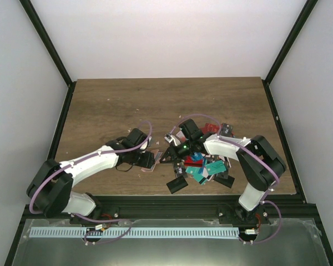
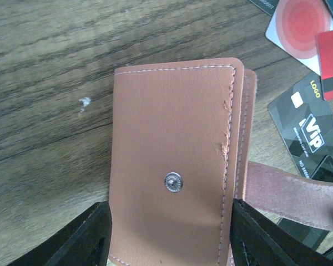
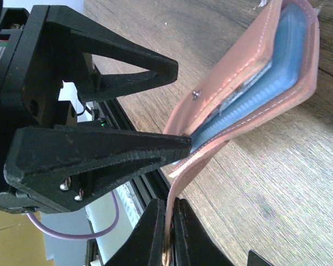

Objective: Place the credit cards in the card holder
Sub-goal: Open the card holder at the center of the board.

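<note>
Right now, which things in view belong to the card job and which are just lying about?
Job: card holder, its strap pinched by the right gripper; left gripper, jaws open either side of it; credit cards, heaped beside it.
Lying about: a white speck on the wooden table.

On the table [image 1: 155, 100], card holder [image 2: 172, 160] inside left pincer [image 2: 171, 235], credit cards [image 1: 202, 166] piled right of it.

1. The brown wood-grain counter [image 1: 155, 100] fills the middle of the frame.
2. The credit cards [image 1: 202, 166] lie heaped at lower right of centre.
3. The card holder [image 2: 172, 155] sits left of them.
</note>
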`<move>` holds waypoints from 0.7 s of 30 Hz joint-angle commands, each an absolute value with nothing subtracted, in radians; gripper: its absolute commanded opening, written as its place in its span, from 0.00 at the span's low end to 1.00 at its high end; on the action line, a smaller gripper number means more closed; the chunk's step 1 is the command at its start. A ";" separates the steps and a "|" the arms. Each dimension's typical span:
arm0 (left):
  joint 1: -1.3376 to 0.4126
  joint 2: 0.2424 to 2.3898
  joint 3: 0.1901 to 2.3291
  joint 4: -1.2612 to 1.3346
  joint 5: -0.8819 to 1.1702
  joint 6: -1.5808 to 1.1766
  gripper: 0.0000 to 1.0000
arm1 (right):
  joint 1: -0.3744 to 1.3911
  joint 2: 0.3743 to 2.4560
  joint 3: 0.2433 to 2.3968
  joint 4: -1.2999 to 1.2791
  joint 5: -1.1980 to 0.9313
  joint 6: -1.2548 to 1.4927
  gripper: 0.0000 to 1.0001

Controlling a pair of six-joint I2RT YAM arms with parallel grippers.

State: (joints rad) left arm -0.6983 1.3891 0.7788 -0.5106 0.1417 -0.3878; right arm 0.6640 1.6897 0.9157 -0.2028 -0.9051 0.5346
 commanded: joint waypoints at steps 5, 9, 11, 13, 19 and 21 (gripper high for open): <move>-0.652 1.356 0.822 -0.570 0.064 -0.375 0.55 | 0.652 1.695 0.937 -0.227 -0.904 0.508 0.01; -0.625 1.338 0.836 -0.587 0.055 -0.377 0.53 | 0.647 1.704 0.931 -0.238 -0.893 0.500 0.01; -0.615 1.337 0.835 -0.587 0.057 -0.377 0.51 | 0.645 1.708 0.928 -0.239 -0.890 0.497 0.01; -0.607 1.345 0.826 -0.586 0.054 -0.379 0.50 | 0.642 1.711 0.929 -0.240 -0.886 0.494 0.01; -0.594 1.355 0.796 -0.555 0.088 -0.386 0.49 | 0.628 1.747 0.943 -0.247 -0.865 0.486 0.01; -0.591 1.356 0.791 -0.561 0.078 -0.392 0.46 | 0.625 1.760 0.949 -0.246 -0.856 0.482 0.01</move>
State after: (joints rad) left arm -0.5999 1.3552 0.8074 -0.5682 0.0757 -0.3870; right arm 0.6373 1.7294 0.9157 -0.2340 -0.8772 0.5068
